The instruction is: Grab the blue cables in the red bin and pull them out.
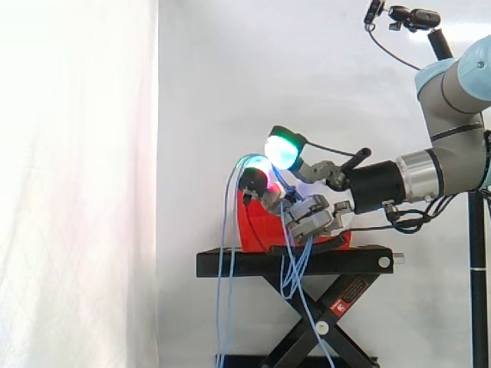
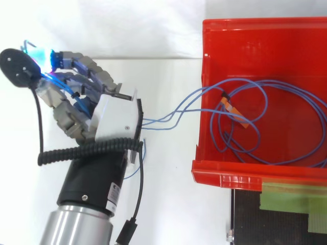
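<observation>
While the grey robot hand (image 2: 115,120), at nine o'clock of the red plastic bin (image 2: 225,177), curls tight round the thin blue cables (image 2: 156,122), loops lie inside the bin: mid-pull, likely needing more travel toward nine.

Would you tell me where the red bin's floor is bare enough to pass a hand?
Top view: Bare: the floor strip between the red bin's upper wall and the blue cables. Crowded: the middle and lower floor.

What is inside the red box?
Loops of blue cables lie on the floor of the red box, with a small orange tag among them. Some strands run out over its wall to the hand, curled round them. The near rim hides a strip of floor.
</observation>
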`<state>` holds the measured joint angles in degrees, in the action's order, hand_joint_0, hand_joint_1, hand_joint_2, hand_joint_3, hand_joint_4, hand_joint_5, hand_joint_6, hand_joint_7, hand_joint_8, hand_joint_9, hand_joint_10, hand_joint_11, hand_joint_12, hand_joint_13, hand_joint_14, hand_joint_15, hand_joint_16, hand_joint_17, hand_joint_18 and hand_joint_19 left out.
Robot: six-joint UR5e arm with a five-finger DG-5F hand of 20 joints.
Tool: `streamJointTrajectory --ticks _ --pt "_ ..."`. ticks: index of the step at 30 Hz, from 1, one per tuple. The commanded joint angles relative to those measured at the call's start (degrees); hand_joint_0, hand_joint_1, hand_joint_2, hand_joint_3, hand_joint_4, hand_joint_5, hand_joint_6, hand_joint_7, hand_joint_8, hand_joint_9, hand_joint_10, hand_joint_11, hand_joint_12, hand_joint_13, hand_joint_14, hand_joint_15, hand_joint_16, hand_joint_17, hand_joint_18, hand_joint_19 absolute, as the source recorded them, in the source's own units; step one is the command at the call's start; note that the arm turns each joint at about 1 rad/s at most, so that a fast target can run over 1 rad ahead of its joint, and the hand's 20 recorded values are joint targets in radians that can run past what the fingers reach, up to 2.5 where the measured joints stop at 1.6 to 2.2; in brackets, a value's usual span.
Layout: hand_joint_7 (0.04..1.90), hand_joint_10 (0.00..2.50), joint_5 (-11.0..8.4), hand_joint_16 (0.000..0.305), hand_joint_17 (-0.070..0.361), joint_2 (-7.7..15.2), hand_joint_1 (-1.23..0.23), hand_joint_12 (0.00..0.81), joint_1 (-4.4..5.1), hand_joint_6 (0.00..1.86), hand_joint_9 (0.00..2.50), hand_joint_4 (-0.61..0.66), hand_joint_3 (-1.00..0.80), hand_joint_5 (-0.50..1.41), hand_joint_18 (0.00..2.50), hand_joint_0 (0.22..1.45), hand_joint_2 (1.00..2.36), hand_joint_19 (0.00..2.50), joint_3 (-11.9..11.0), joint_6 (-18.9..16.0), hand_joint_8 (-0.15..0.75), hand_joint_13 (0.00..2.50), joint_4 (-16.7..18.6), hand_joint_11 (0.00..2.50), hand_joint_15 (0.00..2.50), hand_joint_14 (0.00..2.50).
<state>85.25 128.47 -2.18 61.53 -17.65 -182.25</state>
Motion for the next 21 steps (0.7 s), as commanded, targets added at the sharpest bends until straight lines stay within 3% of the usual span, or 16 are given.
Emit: streamJointTrajectory --ticks 1,6,10,16,21 --pt "0.87 0.03 1.59 0.037 0.082 -0.06 -0.89 0.29 -0.19 0.37 1.23 0.19 -1.0 0.94 1.5 0.94 1.0 1.95 0.0 3.81 0.298 1.18 1.81 1.02 1.18 2.5" --pt "0.87 0.03 5.45 0.036 0.082 0.03 -0.89 0.288 -0.72 0.37 1.23 0.18 -1.0 0.94 1.5 0.94 1.0 1.96 0.0 8.03 0.303 1.17 4.45 1.01 1.16 2.5" --pt "0.87 0.03 7.12 0.037 0.083 -0.06 -0.89 0.295 -0.89 0.38 1.23 0.19 -1.0 0.94 1.5 0.94 1.0 1.95 0.0 10.05 0.299 1.17 7.08 1.01 1.19 2.5" --pt "0.87 0.03 8.79 0.036 0.082 0.03 -0.89 0.291 -0.98 0.38 1.23 0.19 -1.0 0.94 1.5 0.94 1.0 1.95 0.0 12.33 0.302 1.17 10.86 1.0 1.18 2.5" --pt "0.87 0.03 8.97 0.036 0.082 0.03 -0.89 0.292 -0.98 0.37 1.23 0.19 -1.0 0.94 1.49 0.93 1.0 1.94 0.0 12.86 0.302 1.17 11.3 1.01 1.2 2.5"
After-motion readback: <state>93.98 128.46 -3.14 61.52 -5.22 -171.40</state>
